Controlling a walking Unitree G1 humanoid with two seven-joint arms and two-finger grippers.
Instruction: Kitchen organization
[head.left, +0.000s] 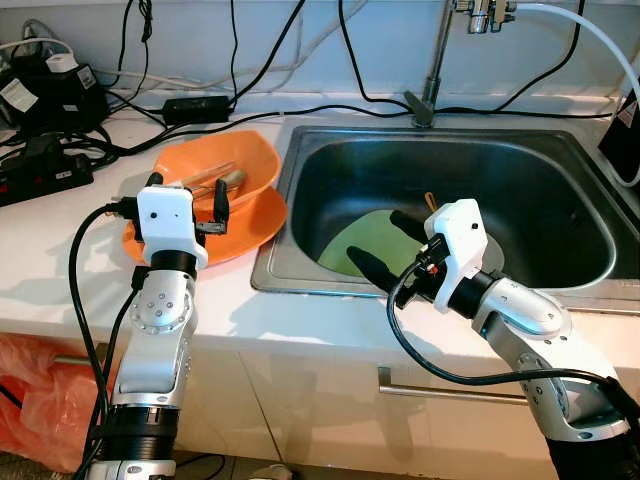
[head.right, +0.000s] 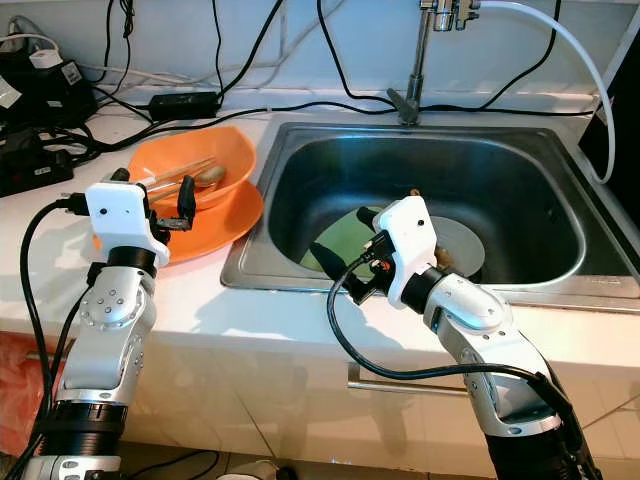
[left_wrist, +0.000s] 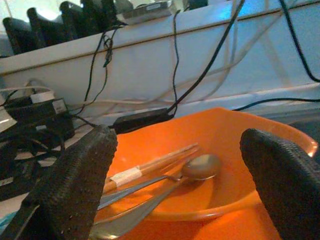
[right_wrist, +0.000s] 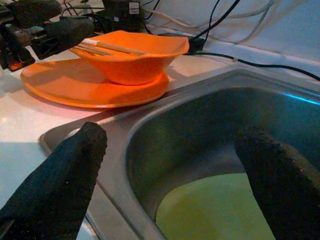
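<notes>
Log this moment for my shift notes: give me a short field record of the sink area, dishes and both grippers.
counter: white, left of sink
orange bowl: sits on orange plate, holds chopsticks and spoon
sink contents: green plate on the bottom, grey round dish, brown-handled utensil
left gripper: open, at the orange plate's near rim, facing the bowl
right gripper: open, over the green plate
behind: faucet, cables, power bricks

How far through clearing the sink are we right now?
Done: an orange bowl holding chopsticks and a metal spoon sits on a flat orange plate on the white counter. In hand: nothing; the right tool hangs open over the steel sink, the left tool open by the bowl. Left: the round green plate, the grey round dish and the brown-handled utensil in the sink.
</notes>
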